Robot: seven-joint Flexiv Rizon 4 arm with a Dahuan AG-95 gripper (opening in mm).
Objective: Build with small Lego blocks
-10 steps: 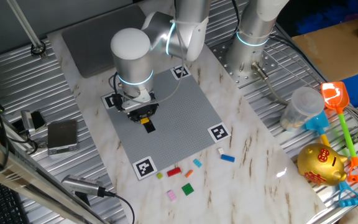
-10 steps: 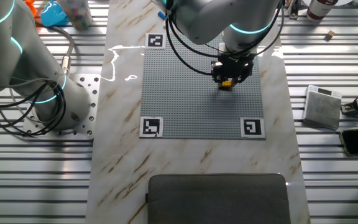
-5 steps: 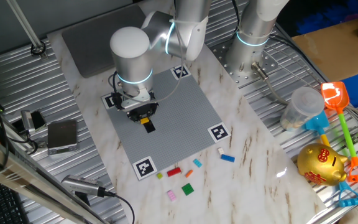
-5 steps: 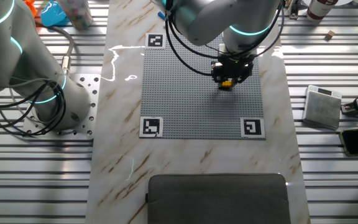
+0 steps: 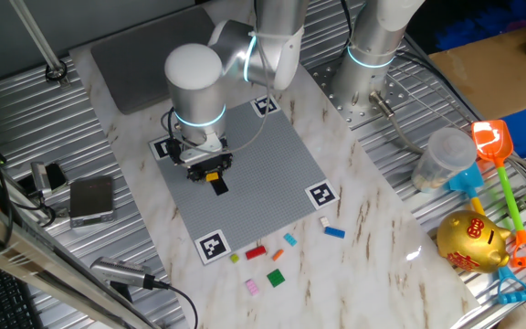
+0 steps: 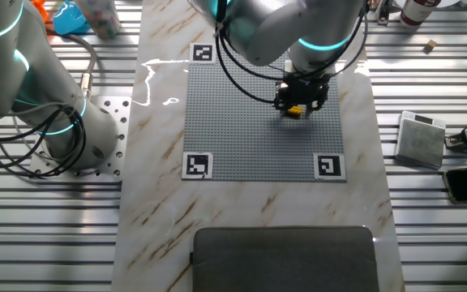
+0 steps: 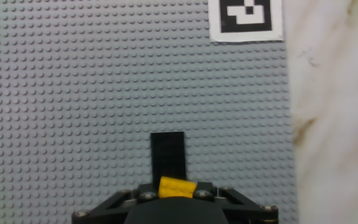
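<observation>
Gripper [image 7: 178, 194] pinching yellow block [image 7: 177, 187] (low over grey plate [image 7: 73, 93]); black block [image 7: 168, 155] adjacent.

No words, brands or numbers can be read. The only signs are black-and-white square markers on the corners of the grey studded plate [image 5: 245, 169]: one at the top of the hand view [image 7: 246, 20], four in one fixed view, three in the other. Red marks on the gold piggy bank [image 5: 471, 241], lower right, are too small to make out.

Only the black brick [image 7: 168, 155] interrupts the open grey plate [image 7: 73, 93].
</observation>
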